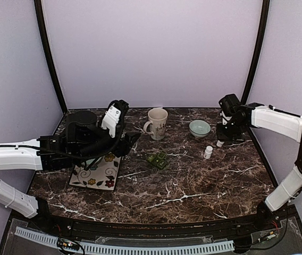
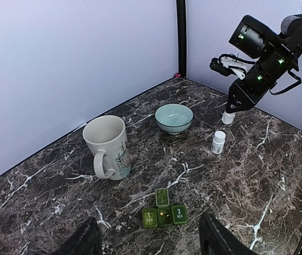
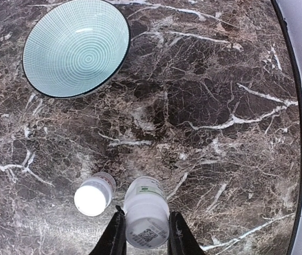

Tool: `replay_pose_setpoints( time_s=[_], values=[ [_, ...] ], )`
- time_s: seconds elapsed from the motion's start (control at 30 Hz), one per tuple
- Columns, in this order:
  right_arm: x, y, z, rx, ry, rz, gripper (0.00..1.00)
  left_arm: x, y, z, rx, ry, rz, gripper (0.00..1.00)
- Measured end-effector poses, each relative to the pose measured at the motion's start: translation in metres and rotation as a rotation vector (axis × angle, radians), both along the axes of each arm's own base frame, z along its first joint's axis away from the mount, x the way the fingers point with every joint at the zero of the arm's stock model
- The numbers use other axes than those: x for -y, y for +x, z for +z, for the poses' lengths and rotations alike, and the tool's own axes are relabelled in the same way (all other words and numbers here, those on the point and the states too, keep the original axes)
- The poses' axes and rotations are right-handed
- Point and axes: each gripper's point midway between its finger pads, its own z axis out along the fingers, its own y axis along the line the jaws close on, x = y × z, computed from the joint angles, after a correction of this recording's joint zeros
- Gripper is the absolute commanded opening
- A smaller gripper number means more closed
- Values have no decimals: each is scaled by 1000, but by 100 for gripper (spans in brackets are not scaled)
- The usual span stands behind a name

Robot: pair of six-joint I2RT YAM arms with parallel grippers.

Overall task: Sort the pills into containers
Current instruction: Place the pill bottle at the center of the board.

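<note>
White bottle (image 3: 145,204) sits clamped in the right gripper (image 3: 146,217), a second bottle (image 3: 93,195) standing; left gripper (image 2: 150,234) gapes empty.

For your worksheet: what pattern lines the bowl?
The bowl has teal concentric rings; right wrist view.

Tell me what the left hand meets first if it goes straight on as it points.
Probably the far wall or the right arm, passing above the small dark green plastic pill box; depth is unclear.
</note>
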Motion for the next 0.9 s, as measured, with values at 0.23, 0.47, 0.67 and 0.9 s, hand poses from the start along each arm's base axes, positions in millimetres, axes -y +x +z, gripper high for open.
replay_pose_setpoints(
  time_s=[0.23, 0.47, 0.67, 0.9],
  values=[
    [3, 2, -26, -23, -26, -11, 0, -2, 2, 0, -7, -6, 10, 64],
    [4, 5, -51, -52, -37, -23, 0, -3, 4, -1, -18, -18, 16, 64],
    [4, 9, -59, -43, -34, -29, 1, -3, 3, -2, -27, -24, 14, 64],
    [7, 11, -68, -55, -38, -39, 14, -3, 2, -5, -38, -22, 10, 64]
  ],
)
